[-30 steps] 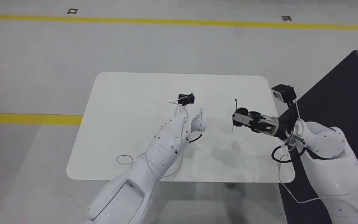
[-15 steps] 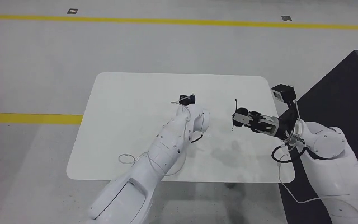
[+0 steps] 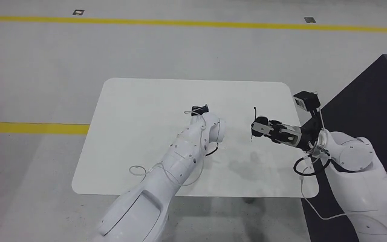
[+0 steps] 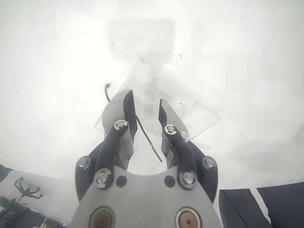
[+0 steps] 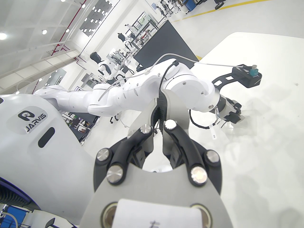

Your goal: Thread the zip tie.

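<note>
Left gripper [image 4: 146,97] fingers released, straddling zip tie [image 4: 144,131] lying flat on clear plate [image 4: 197,112] on counter [image 3: 133,139]. Right gripper [image 3: 254,127] fingers clenched on second zip tie [image 3: 254,113], well apart. Risk: closing fingers scrape plate, thin tie skids aside.

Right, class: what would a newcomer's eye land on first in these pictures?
Probably the left gripper, jaws open over a clear plate with a black zip tie lying between them. Then the right gripper, farther right over the white table, holding up a thin black strip.

Matt table [image 3: 130,136], clear plastic sheet [image 4: 190,103]
</note>
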Motion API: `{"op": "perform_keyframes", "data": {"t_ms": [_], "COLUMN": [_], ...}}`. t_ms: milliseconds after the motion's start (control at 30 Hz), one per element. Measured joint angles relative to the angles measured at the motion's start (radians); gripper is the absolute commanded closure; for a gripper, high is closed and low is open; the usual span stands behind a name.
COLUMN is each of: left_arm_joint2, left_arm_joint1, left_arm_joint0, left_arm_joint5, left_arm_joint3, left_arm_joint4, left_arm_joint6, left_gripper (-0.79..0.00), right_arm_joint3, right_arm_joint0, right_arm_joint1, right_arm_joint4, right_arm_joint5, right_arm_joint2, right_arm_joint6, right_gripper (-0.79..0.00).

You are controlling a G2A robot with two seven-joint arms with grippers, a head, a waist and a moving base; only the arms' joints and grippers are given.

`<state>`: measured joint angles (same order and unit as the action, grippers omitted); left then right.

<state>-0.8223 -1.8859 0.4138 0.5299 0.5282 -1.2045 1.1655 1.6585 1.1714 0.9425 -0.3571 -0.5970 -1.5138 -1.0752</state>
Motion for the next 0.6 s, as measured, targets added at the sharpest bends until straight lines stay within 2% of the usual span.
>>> {"op": "perform_keyframes", "data": {"t_ms": [300,433,600], "left_arm_joint2": [-0.008,-0.017,-0.029], "left_arm_joint1": [-0.016,-0.024,-0.029], "left_arm_joint0": [-0.015,-0.021,-0.026], "left_arm_joint5": [-0.002,0.041,0.096], "left_arm_joint3": [-0.008,0.010,0.038], "left_arm_joint4": [0.017,0.032,0.037], "left_arm_joint6": [-0.024,-0.007,0.010], "left_gripper": [-0.206,-0.203,-0.154], "right_arm_joint3": [0.000,0.000,0.000], "right_arm_joint0": [0.000,0.000,0.000], "right_arm_joint1": [0.000,0.000,0.000], "right_arm_joint4": [0.000,0.000,0.000], "right_arm_joint5": [0.000,0.000,0.000], "right_arm_joint2": [0.000,0.000,0.000], "right_arm_joint6": [0.000,0.000,0.000], "right_gripper": [0.000,0.000,0.000]}}
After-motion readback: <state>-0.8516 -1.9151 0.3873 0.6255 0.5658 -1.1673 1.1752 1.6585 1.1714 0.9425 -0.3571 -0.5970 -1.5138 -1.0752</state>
